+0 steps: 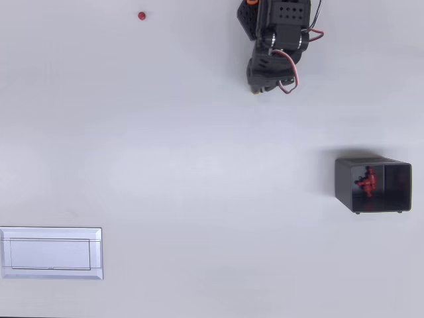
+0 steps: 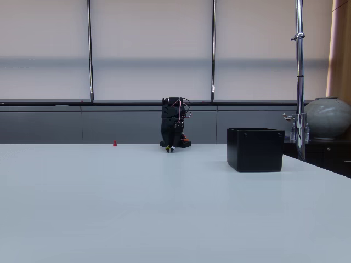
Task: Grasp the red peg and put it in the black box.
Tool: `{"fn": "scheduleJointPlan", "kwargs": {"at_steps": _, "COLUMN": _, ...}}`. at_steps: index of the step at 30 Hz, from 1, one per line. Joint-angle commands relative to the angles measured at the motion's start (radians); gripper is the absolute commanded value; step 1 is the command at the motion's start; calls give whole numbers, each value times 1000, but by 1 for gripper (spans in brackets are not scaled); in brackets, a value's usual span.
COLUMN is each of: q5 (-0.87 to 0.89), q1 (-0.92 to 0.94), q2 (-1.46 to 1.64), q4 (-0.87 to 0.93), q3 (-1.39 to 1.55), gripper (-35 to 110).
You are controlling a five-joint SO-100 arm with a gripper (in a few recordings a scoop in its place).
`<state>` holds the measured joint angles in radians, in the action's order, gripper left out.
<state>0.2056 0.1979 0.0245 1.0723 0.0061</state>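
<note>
The red peg [image 1: 142, 16] stands alone on the white table, a tiny red dot at the far top left in the overhead view; in the fixed view the red peg [image 2: 114, 143] sits left of the arm. The black box [image 1: 373, 185] rests at the right, and small red pieces [image 1: 366, 182] lie inside it. From the side the black box [image 2: 255, 149] stands right of the arm. My gripper [image 1: 266, 89] hangs folded under the black arm at the top centre, far from both. The gripper [image 2: 171, 148] points down at the table, fingers together and holding nothing.
A flat white rectangular plate [image 1: 51, 252] lies at the lower left of the overhead view. A metal pole [image 2: 299, 76] and a round grey vase [image 2: 328, 118] stand beyond the table's right side. The table [image 1: 199, 185] is wide between arm, peg and box.
</note>
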Motion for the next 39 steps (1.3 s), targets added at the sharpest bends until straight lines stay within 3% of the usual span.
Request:
{"fn": "scheduleJointPlan", "kwargs": {"at_steps": 1, "q5": -8, "q1": 104, "q2": 215, "q4": -178, "q3": 8, "gripper": 0}}
{"fn": "scheduleJointPlan", "kwargs": {"at_steps": 6, "q5": -126, "q1": 215, "q2": 387, "q4": -446, "q3": 12, "gripper": 0}}
{"fn": "scheduleJointPlan", "kwargs": {"at_steps": 12, "q5": -110, "q1": 379, "q2": 523, "q4": -548, "q3": 32, "gripper": 1}}
{"fn": "scheduleJointPlan", "kwargs": {"at_steps": 18, "q5": -44, "q1": 538, "q2": 618, "q4": -133, "q3": 225, "gripper": 0}}
{"fn": "scheduleJointPlan", "kwargs": {"at_steps": 21, "q5": -5, "q1": 634, "q2": 620, "q4": -41, "q3": 247, "gripper": 0}}
{"fn": "scheduleJointPlan", "kwargs": {"at_steps": 34, "q5": 337, "q1": 1186, "q2": 736, "q4": -37, "q3": 311, "gripper": 1}}
{"fn": "scheduleJointPlan", "kwargs": {"at_steps": 39, "q5": 388, "q1": 1316, "q2": 719, "q4": -61, "q3": 310, "gripper": 4}}
